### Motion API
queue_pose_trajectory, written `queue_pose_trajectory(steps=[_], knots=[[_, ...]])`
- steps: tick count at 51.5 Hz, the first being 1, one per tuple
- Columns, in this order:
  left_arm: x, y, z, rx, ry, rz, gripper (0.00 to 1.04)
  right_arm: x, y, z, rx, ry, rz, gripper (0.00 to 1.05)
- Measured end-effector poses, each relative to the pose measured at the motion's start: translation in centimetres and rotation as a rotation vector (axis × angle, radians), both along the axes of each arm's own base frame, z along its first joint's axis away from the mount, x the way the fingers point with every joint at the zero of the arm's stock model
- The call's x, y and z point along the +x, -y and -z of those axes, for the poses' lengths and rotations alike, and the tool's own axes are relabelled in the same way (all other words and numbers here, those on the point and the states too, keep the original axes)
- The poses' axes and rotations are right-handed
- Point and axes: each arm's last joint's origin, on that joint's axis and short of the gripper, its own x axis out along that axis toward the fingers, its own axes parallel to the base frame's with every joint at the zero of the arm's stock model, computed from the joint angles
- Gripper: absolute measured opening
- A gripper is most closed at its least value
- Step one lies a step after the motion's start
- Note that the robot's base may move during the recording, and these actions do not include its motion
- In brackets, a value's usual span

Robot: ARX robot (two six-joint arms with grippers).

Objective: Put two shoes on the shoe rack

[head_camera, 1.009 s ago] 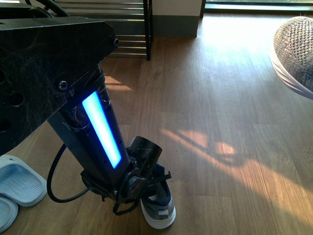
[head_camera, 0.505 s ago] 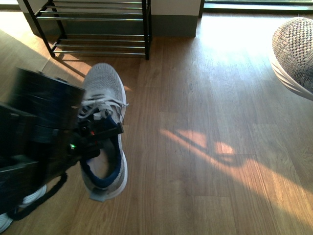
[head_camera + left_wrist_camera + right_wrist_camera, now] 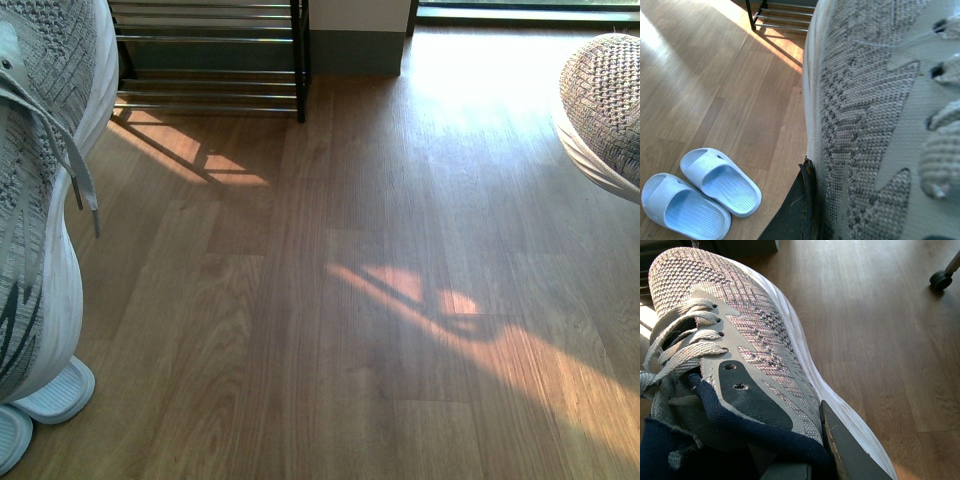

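One grey knit sneaker (image 3: 40, 150) hangs close to the camera at the left edge of the front view, its white sole turned toward the room. It fills the right half of the left wrist view (image 3: 875, 125), where my left gripper (image 3: 815, 200) is shut on it, one dark finger (image 3: 797, 210) against its sole edge. My right gripper (image 3: 805, 450) is shut on the other grey sneaker (image 3: 755, 330), a finger (image 3: 850, 455) pressed on its side. Only that shoe's toe (image 3: 605, 110) shows at the right edge of the front view. The shoe rack (image 3: 210, 60) stands at the far wall.
A pair of pale blue slides (image 3: 720, 180) lies on the wooden floor below the left sneaker, also at the bottom-left corner of the front view (image 3: 55, 395). A black caster wheel (image 3: 941, 279) stands on the floor in the right wrist view. Sun patches cross the floor.
The left arm has risen from the floor with its sneaker, which now hangs large at the left edge. The right sneaker's toe has not moved.
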Motion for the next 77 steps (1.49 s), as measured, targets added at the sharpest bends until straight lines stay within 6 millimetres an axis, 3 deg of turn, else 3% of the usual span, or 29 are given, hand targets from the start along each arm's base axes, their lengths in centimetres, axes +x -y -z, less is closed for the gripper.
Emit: queue_pose_trajectory(steps=[77], knots=[[0.01,-0.05,0.02,0.017,-0.003,0.008,0.06,-0.01,0.00,-0.04,0.000,0.002,0.000,0.01]])
